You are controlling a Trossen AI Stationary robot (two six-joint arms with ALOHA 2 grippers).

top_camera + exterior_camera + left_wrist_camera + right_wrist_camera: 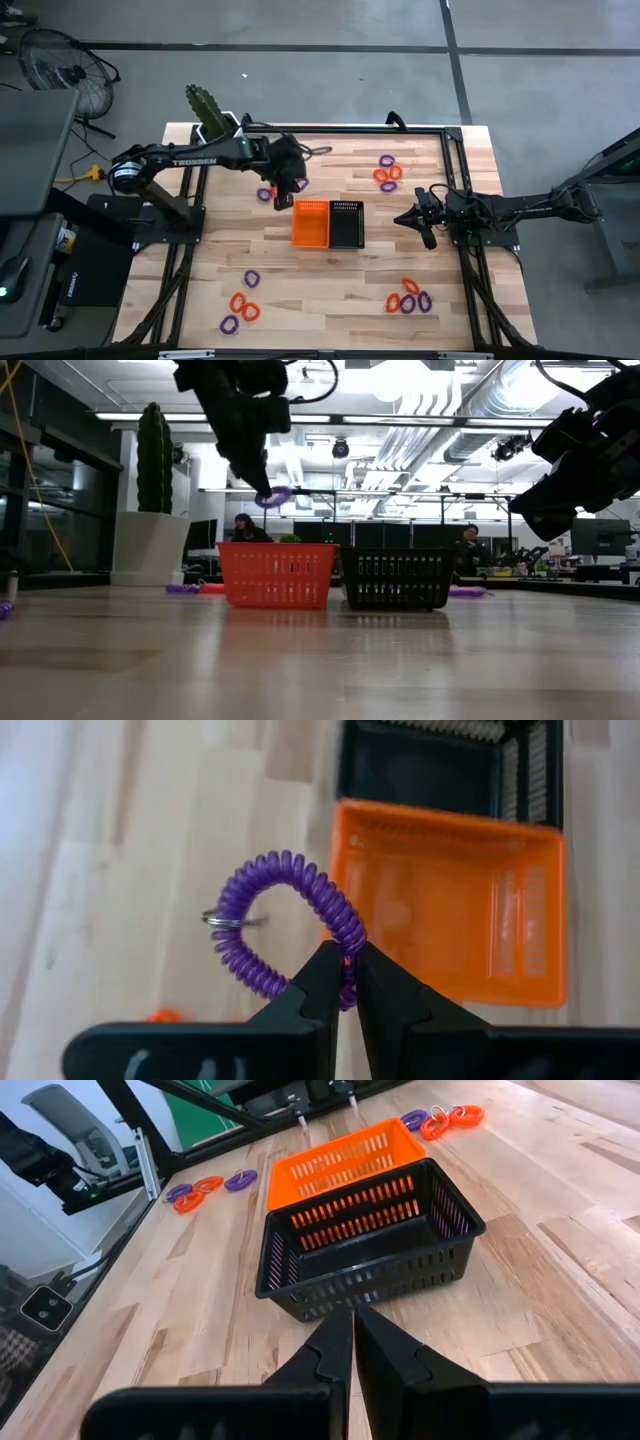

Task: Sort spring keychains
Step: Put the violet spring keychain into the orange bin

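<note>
My left gripper (pixel 290 183) is shut on a purple spring keychain (pixel 285 920) and holds it in the air beside the far left corner of the orange bin (pixel 310 222). In the low view the gripper (pixel 262 488) and keychain (pixel 272 497) hang above the orange bin (pixel 277 574). The black bin (pixel 346 222) stands against the orange bin's right side. My right gripper (pixel 420 218) is shut and empty, to the right of the black bin (pixel 370 1245). Other orange and purple keychains lie flat on the table in groups at the far right (pixel 388 172), near left (pixel 240 305) and near right (pixel 410 298). My left gripper pinches the purple keychain's coil (pixel 347 970) between its two fingertips, at one spot on the loop. The fingers point down at the table. The loop stands out past the fingertips, lifted clear of the table, with its small metal ring (pixel 225 920) on the side away from the fingers.
One purple keychain (pixel 264 194) lies on the table just left of my left gripper. A potted cactus (pixel 205 108) stands at the table's far left corner. A black frame rail (pixel 455 170) runs along the table's right side. Bare wood lies between the bins and the near groups.
</note>
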